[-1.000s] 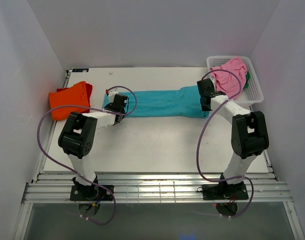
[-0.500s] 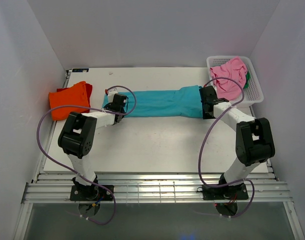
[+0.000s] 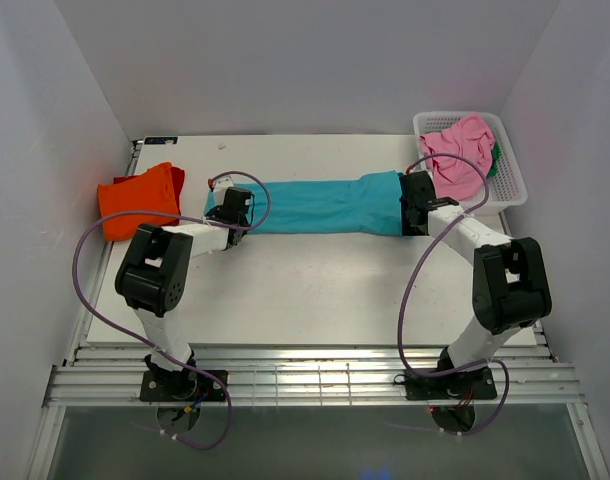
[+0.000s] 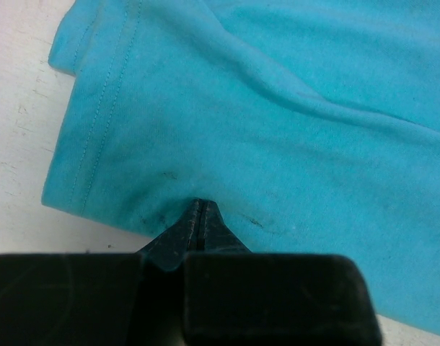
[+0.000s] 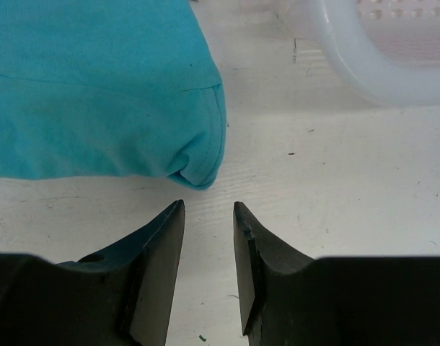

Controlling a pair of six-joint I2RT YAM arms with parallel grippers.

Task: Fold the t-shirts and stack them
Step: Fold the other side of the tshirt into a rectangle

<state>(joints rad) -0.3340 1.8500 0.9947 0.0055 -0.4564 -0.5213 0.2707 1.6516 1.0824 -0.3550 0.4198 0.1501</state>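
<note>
Top external view: the teal shirt [image 3: 325, 204] lies stretched across the table [image 3: 315, 290] from 9 to 3 o'clock, with the orange shirt [image 3: 140, 200] at the 9 o'clock edge and the pink shirt [image 3: 458, 155] in the basket [image 3: 513, 178] at 2 o'clock. The left gripper [image 4: 198, 216] is pinched tight on the teal shirt's 9 o'clock hem. The right gripper [image 5: 208, 216] stands half-wide and holds nothing, the shirt's 3 o'clock corner lying just beyond its tips.

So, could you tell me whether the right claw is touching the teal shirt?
Apart. The right wrist view shows the right claw open, with a strip of bare table between it and the corner of the teal shirt.
</note>
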